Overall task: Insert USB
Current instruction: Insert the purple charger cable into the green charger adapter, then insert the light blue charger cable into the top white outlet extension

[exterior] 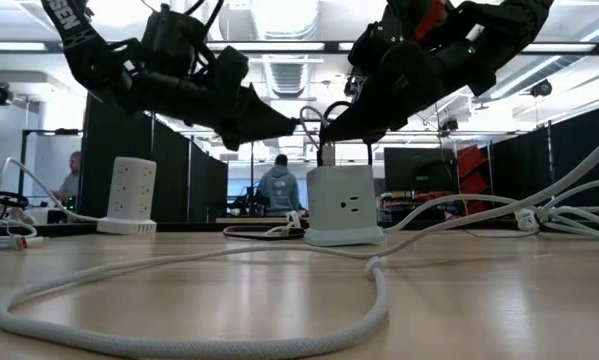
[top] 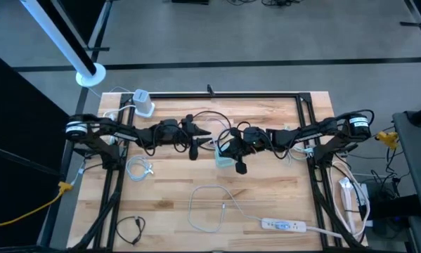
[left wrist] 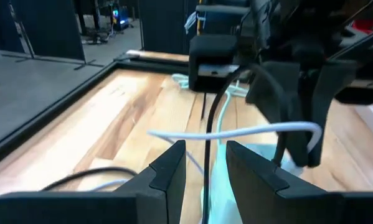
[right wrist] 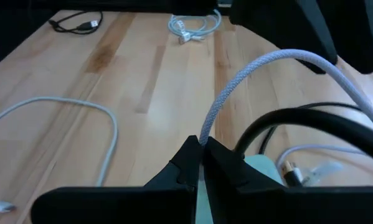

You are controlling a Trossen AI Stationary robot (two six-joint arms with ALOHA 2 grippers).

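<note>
Our right hand (right wrist: 202, 163) is clamped on the white braided USB cable (right wrist: 254, 71), directly above the pale cube-shaped charging block (exterior: 344, 205) standing mid-table. The plug points down, long axis upright. Our left hand (left wrist: 205, 168), fingers apart around a black cord (left wrist: 212, 118), hovers just beside.

Bright overhead ceiling lights (exterior: 279, 15); glare on table (exterior: 279, 290); wrist views blurred.

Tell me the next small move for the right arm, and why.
Probably ease the right gripper straight down toward the cube charger. Its fingers are shut on the white braided cable and sit just above the cube's top, so the plug end looks not yet seated. The left gripper straddles a black cable nearby.
</note>
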